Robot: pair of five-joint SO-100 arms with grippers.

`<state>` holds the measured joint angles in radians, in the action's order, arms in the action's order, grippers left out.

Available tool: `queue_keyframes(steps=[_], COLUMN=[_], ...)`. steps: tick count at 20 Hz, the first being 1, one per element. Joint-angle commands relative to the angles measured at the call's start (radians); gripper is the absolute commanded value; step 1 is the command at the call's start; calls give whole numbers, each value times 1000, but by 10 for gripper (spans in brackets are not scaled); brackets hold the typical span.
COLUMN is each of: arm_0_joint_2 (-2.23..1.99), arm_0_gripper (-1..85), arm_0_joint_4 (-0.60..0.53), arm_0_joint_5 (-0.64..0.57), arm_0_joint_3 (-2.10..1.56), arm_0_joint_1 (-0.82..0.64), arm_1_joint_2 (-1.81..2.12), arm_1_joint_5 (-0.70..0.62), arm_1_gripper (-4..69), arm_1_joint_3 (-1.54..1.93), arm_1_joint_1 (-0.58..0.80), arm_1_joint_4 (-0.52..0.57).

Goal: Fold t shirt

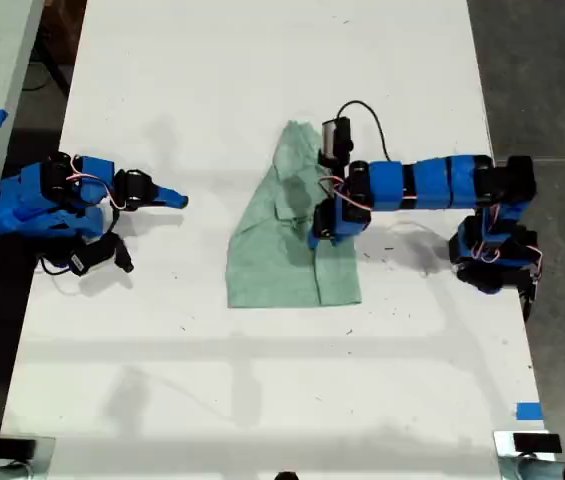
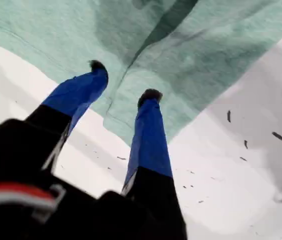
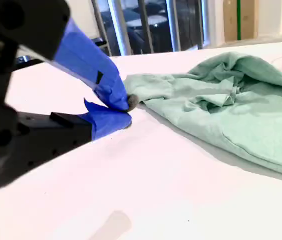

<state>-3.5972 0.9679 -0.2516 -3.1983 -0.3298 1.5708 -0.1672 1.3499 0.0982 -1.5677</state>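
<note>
One t shirt, pale mint green, lying partly folded and wrinkled near the middle of one white table; narrow bunched end toward the top of the exterior view, wider squared end toward the bottom.

Two blue arms counted. One reaching in from the exterior view's right, its gripper above the shirt's right-hand part. Matched to the first wrist view by the cloth at the jaws: my first gripper. Two blue fingers with dark tips spread apart, cloth edge and a fold seam visible in the gap between them, nothing clamped. Contact between tips and fabric not resolvable.

Other arm lying low at the exterior view's left, well apart from the shirt. My second gripper: jaws drawn together at the tips, nothing between them, just above or on the bare table surface. Shirt seen beyond it in the second wrist view, not touching.

Small dark specks on the table beside the shirt. Two strips of blue tape counted in the exterior view: one lower right, one far left edge.
</note>
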Motion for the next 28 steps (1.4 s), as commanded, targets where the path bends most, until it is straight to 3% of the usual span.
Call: queue_keyframes(steps=[1,4,7,10,13,16,19,21,24,28], arm_0_joint_2=[-8,-8,-8,-8,-8,-8,-8,-8,-8,-8], arm_0_gripper=[-2,-2,-2,-2,7,18,14,3,46,-1], arm_0_joint_4=[0,0,0,0,15,32,31,43,57,54], arm_0_joint_5=[26,26,28,32,63,89,89,110,123,123], arm_0_joint_3=[-5,-5,-5,-5,-6,-6,-8,-6,-6,-6], arm_0_joint_1=[-9,-9,-9,-9,-15,-26,-25,-32,-37,-35], arm_1_joint_2=[267,611,982,1118,1221,1532,1944,1937,1937,1937], arm_1_joint_5=[18,77,120,135,166,209,235,213,258,379], arm_1_gripper=[19,19,20,23,23,23,24,24,24,72], arm_1_joint_3=[129,474,942,1238,1399,1575,1759,1763,1763,1763], arm_1_joint_1=[32,8,-49,-74,-37,8,49,67,67,63], arm_1_joint_4=[-52,58,301,485,592,555,345,373,288,247])
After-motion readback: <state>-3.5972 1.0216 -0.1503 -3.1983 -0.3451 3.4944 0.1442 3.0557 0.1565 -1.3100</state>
